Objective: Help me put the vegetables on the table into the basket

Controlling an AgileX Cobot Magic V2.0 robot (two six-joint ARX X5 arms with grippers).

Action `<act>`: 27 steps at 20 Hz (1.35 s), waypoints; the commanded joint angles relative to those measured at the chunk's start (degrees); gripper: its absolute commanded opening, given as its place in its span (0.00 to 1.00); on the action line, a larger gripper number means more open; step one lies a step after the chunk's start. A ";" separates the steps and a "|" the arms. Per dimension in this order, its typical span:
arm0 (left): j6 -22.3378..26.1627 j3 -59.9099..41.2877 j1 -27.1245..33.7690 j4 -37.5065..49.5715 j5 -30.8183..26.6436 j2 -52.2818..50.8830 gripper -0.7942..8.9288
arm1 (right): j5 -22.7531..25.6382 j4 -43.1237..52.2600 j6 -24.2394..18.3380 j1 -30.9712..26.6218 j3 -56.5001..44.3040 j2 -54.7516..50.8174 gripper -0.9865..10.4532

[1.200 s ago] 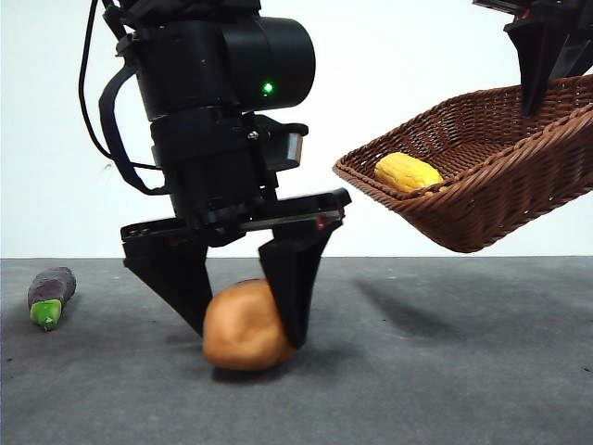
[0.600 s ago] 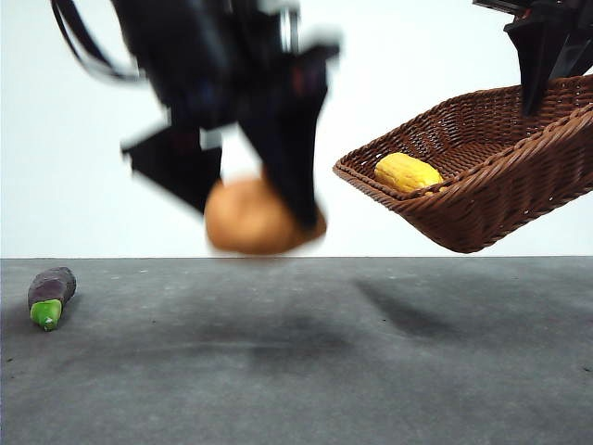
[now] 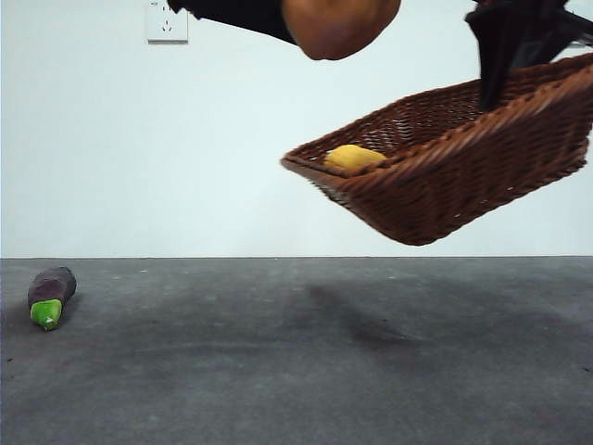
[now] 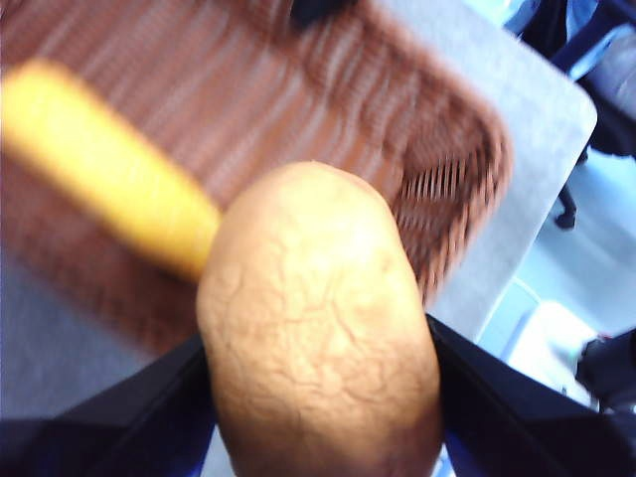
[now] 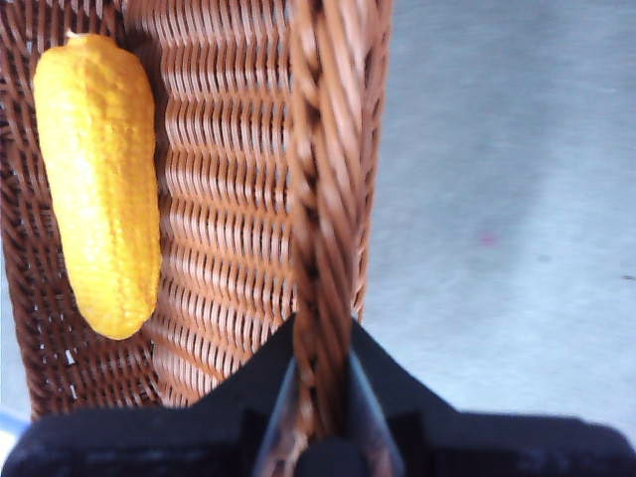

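Observation:
The lumpy orange-brown potato (image 4: 318,328) is clamped between the jaws of my left gripper (image 4: 320,397), which is shut on it. In the front view the potato (image 3: 341,26) hangs at the top edge, above the low rim of the basket (image 3: 445,176). My right gripper (image 5: 320,358) is shut on the basket rim (image 5: 323,199) and holds the basket tilted in the air. The yellow piece (image 3: 354,158) lies inside near the low rim. The purple eggplant (image 3: 50,297) with a green end lies on the table (image 3: 296,371) at far left.
A white wall outlet (image 3: 167,20) sits on the back wall at upper left. The basket's shadow falls on the table's middle. The table's edge and a blurred room show beyond the basket in the left wrist view.
My left gripper lifted the potato off the table, up and to the right, to above the basket's low rim. The basket shifted left and sits a little higher.

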 commanded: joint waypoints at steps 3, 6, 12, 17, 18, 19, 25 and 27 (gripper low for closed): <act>0.83 -0.28 -0.31 0.72 -0.02 2.75 0.08 | -0.59 1.97 5.51 4.61 -0.04 0.24 0.07; 0.83 -0.28 -1.33 0.72 -0.15 5.35 0.08 | -1.01 3.58 7.45 7.69 -0.04 0.26 0.07; -0.11 -0.28 -3.48 0.74 -5.31 8.52 0.48 | -0.98 4.15 8.63 10.80 -0.04 0.26 0.07; 0.04 -0.28 -3.67 0.90 -6.10 8.44 0.61 | -0.48 3.34 8.33 10.78 -0.04 0.35 0.07; 0.83 -0.28 -3.67 0.94 -6.14 7.76 0.61 | -0.04 3.30 8.02 10.69 -0.04 0.39 0.07; 1.90 -0.28 -3.61 0.94 -7.28 6.36 0.61 | 0.70 3.23 8.00 10.62 -0.04 0.48 0.07; 6.58 -0.28 0.55 -11.13 -28.44 -9.81 0.60 | 1.84 2.71 5.86 5.60 -0.04 0.48 0.07; 6.12 -0.28 6.86 -17.14 -29.27 -12.90 0.60 | 1.84 2.23 4.85 4.04 -0.04 0.48 0.07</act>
